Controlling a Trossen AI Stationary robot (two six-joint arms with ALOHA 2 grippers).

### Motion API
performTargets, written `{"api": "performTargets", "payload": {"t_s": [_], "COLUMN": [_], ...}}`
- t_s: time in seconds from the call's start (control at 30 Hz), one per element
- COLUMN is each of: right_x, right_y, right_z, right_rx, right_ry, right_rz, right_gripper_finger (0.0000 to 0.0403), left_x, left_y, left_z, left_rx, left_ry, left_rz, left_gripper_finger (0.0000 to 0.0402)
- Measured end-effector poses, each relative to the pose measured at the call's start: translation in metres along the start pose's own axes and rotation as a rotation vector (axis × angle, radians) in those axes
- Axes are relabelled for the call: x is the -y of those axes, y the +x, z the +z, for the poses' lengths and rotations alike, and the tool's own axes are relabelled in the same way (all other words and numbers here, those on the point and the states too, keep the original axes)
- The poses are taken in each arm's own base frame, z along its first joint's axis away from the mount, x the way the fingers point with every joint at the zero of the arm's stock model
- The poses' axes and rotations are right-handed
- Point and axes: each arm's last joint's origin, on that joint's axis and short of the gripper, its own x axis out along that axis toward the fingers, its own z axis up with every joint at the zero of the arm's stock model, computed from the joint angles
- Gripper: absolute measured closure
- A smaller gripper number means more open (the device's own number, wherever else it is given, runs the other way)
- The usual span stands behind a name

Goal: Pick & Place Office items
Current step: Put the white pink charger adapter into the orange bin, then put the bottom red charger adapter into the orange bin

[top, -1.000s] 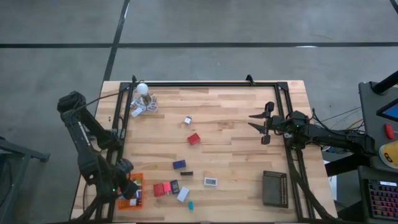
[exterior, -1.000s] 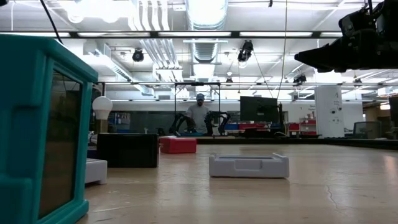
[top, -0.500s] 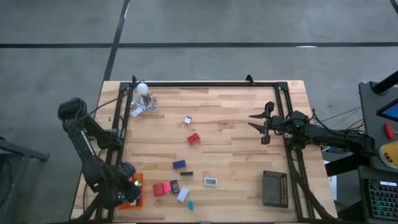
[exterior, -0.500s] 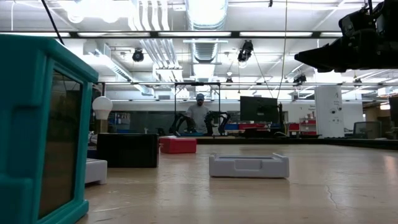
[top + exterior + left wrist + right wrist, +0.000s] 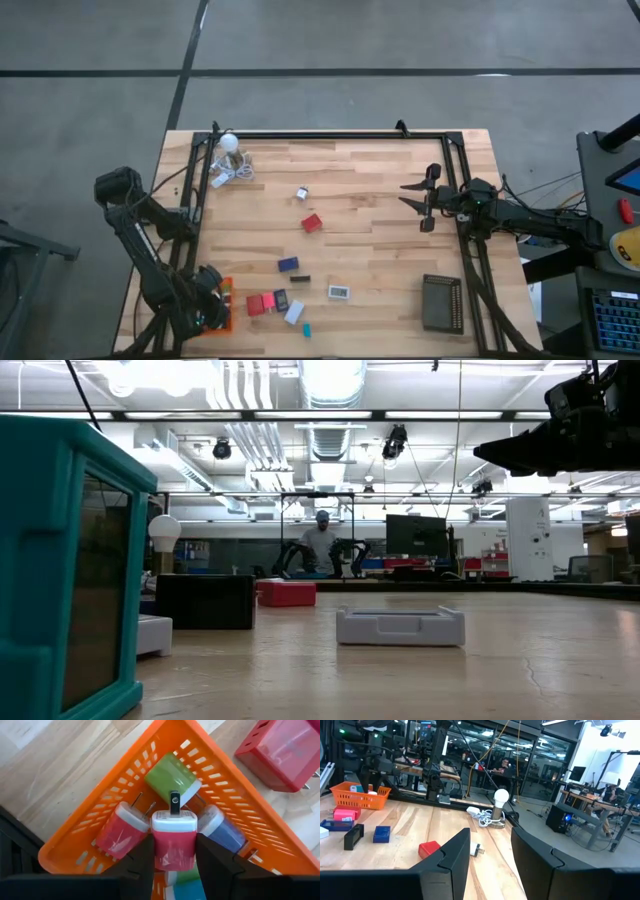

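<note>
Left wrist view: a small red plug-in charger with a white face (image 5: 173,840) is clamped between the left gripper (image 5: 173,851) fingers, directly above the orange ribbed plastic tray (image 5: 95,807) at the table's 7 o'clock corner. Release should come low, between the pieces already inside. The right gripper (image 5: 424,205) waits at 3 o'clock, jaws apart, empty.

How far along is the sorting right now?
Done: several plug adapters lie in the orange tray. In hand: the left gripper holds a red-and-white adapter over that tray. Left: about nine pieces on the table, including the red block. The right gripper waits open.
</note>
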Motion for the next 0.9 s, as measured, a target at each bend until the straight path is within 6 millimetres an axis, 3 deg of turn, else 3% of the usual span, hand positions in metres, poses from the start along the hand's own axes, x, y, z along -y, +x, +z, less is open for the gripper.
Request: {"api": "performTargets", "payload": {"t_s": [0.3,0.67,0.9], "right_x": [0.0,0.0,0.0], "right_y": [0.0,0.0,0.0], "right_z": [0.0,0.0001,0.0001], "right_rx": [0.0,0.0,0.0], "right_ry": [0.0,0.0,0.0], "right_rz": [0.001,0.0,0.0], "right_gripper_finger": [0.0264,0.0264,0.0264], "left_x": [0.0003,0.0013,0.0013], "left_y": [-0.0009,-0.0009,-0.0011], "left_z": [0.0,-0.0004,-0.0004], "left_rx": [-0.003,-0.008,-0.008], "left_ry": [-0.001,-0.003,-0.003], "left_rz": [-0.008,-0.019,-0.02], "left_gripper_finger": [0.0274,0.0207,0.0199]}}
